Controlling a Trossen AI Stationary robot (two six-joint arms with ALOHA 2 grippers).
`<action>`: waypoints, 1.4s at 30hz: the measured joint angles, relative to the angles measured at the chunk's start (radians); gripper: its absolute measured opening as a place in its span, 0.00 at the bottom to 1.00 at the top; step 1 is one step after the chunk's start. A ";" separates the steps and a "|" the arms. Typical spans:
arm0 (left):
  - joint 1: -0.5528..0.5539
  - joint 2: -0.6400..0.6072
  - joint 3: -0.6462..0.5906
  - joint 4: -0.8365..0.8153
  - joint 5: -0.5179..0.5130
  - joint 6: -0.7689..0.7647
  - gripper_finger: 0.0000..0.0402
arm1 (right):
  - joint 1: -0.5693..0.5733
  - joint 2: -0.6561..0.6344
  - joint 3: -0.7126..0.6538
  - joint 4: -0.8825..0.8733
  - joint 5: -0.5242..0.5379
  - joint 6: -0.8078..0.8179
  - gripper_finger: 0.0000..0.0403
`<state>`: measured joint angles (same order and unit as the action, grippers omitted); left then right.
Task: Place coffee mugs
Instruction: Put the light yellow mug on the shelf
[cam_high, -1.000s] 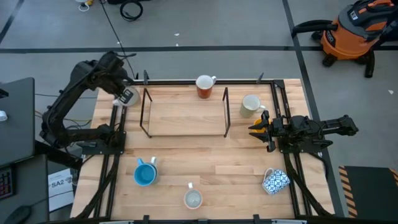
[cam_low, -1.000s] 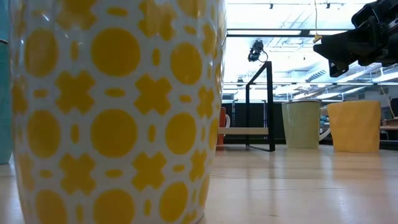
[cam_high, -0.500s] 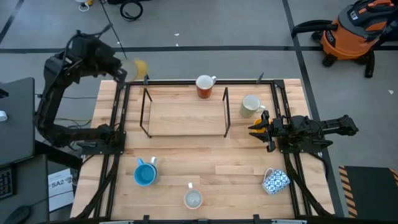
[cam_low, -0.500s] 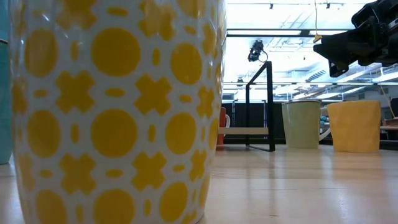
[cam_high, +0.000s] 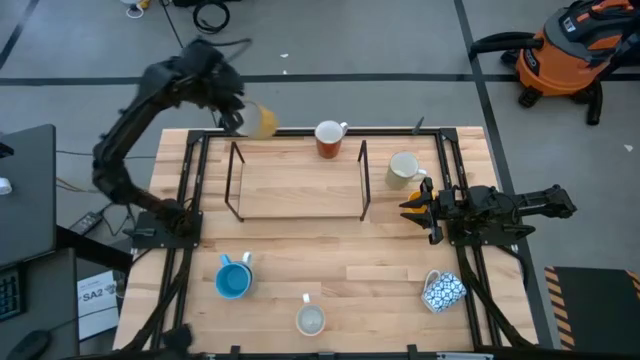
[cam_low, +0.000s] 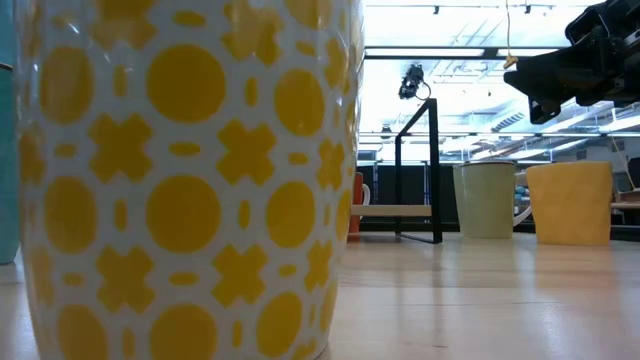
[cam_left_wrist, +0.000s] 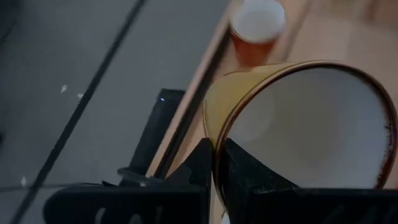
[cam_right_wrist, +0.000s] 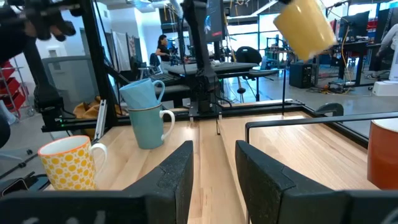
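Observation:
My left gripper (cam_high: 240, 112) is raised over the table's far left corner and is shut on an orange-yellow mug (cam_high: 263, 120) with a white inside (cam_left_wrist: 311, 124). The mug also shows high in the air in the right wrist view (cam_right_wrist: 305, 26). My right gripper (cam_high: 408, 207) waits open and empty at the table's right side, near a cream mug (cam_high: 404, 170). A red-brown mug (cam_high: 328, 139) stands at the far edge. Blue mugs (cam_high: 233, 277), stacked (cam_right_wrist: 146, 109), a yellow-patterned mug (cam_high: 310, 319) and a blue-and-white mug (cam_high: 443, 290) are near the front. My left gripper pinches the mug's rim (cam_left_wrist: 214, 146), one finger (cam_left_wrist: 249, 177) inside the mug and one finger (cam_left_wrist: 196, 165) outside on its wall. The mug is lifted clear of the table and tilted, its mouth turned toward the wrist.
A black wire rack with a wooden shelf (cam_high: 298, 185) stands at the middle far side. Black rails (cam_high: 190, 200) run along the table's left and right sides. The yellow-patterned mug fills the left of the low view (cam_low: 180, 180).
My left gripper has swung up and toward the table's right, from beyond the far left corner to above the rack's far left corner. It has carried the orange-yellow mug clear of the table. My right arm has kept still.

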<state>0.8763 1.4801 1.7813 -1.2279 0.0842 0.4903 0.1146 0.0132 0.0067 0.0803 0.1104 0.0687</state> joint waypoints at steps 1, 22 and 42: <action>-0.006 0.024 0.000 -0.007 0.001 0.037 0.06 | 0.000 0.000 0.000 0.000 0.000 0.000 0.31; -0.062 0.272 0.000 -0.140 0.006 0.328 0.06 | 0.000 0.000 0.000 0.000 0.000 0.000 0.31; -0.062 0.296 -0.141 -0.075 0.014 0.335 0.06 | 0.000 0.000 0.000 0.000 0.000 0.000 0.31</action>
<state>0.8139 1.7760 1.6399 -1.3026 0.0982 0.8249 0.1146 0.0131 0.0065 0.0803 0.1104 0.0685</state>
